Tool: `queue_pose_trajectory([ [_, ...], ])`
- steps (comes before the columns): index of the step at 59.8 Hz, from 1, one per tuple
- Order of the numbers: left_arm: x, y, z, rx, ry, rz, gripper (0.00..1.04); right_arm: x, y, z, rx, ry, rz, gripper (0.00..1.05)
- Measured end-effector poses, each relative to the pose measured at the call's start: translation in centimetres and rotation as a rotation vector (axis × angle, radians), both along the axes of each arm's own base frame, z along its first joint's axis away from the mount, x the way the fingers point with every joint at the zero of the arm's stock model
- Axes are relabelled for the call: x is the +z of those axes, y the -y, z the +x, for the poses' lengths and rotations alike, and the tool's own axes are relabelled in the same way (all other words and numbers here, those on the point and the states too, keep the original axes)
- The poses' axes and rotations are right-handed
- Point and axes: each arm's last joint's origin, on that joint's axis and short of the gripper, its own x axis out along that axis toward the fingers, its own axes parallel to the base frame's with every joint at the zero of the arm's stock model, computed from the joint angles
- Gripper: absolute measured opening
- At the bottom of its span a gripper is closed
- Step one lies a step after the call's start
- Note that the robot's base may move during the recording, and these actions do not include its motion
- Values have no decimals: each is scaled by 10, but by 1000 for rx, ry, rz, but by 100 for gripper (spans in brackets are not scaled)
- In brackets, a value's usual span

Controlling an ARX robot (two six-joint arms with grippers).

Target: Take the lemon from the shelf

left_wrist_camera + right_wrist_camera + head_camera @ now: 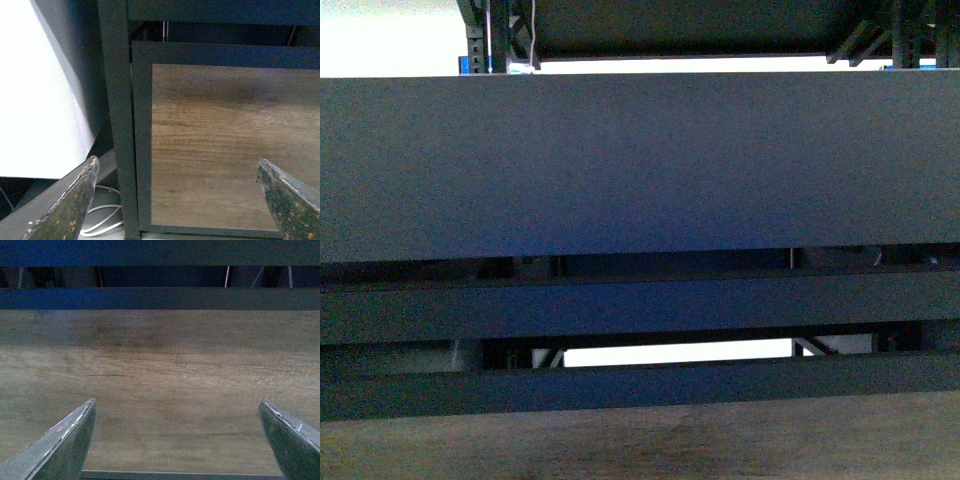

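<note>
Both arms face the front of the shelf [640, 160], a black metal rack with lipped decks and a brown wood-grain panel [160, 370]; the left tool [176, 161] and right tool [177, 401] each gape wide, holding nothing. No lemon shows in any view, so its place and look cannot be told. To search well, I judge an arm should lift above a deck lip and find the fruit before reaching in.
</note>
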Motion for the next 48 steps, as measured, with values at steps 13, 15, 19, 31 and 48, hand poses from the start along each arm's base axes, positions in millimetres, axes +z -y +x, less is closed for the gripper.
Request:
queue_pose_trajectory([
  [13,0,0,0,0,0,0,97,0,0,0,-1,0,0,97],
  [15,0,0,0,0,0,0,97,0,0,0,-1,0,0,97],
  [19,0,0,0,0,0,0,97,0,0,0,-2,0,0,97],
  [31,0,0,0,0,0,0,97,0,0,0,0,0,0,97],
  [48,0,0,0,0,0,0,97,0,0,0,-1,0,0,97],
])
